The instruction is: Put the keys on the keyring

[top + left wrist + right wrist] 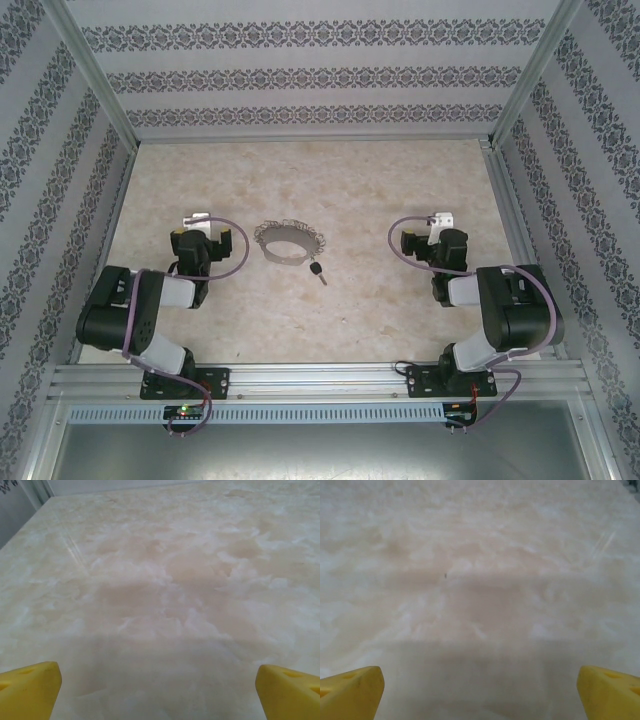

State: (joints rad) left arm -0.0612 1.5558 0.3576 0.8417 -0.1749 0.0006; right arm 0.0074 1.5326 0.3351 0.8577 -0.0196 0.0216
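Yellow left fingers and right fingers, nearest the wrist lenses, are standing spread wide and gripping nothing, each pair looking out low over the marbled worktop. From above, the left arm and right arm are sitting folded on either side, flanking the middle as if readied for a two-handed approach. There the keyring is lying flat, a spiky fringe running along its rim. The keys, a single black-headed one, are lying just beside its near right edge, seemingly apart from it. Threading is not yet begun; probably one pair is meant to steady the hoop while the other is fetching the key.
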